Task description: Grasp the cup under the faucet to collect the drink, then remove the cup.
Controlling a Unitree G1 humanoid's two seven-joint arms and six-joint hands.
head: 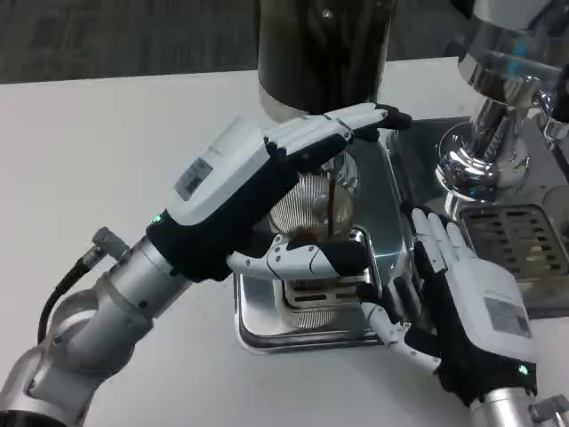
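- At the middle of the white table [116, 133], a steel drip tray [267, 331] sits in front of a dark drink dispenser [324, 53] at the far edge.
- A ribbed clear cup [307, 209] is held in the air above the tray under the dispenser's faucet, and a thin dark stream of drink [330, 205] runs down into it.
- The left hand [253, 191] reaches in from the near left and holds the cup: its fingers [342, 124] wrap over the far side near the rim, and its thumb [302, 258] lies across the near side, low on the cup.
- The right hand [462, 294] rests near the right edge of the tray, just beside it, holding nothing; its fingers [431, 236] are loosely spread and point away from the robot.
- To the far right stands a shiny chrome machine [498, 107], with a grated tray [520, 245] in front of it, close to the right hand.
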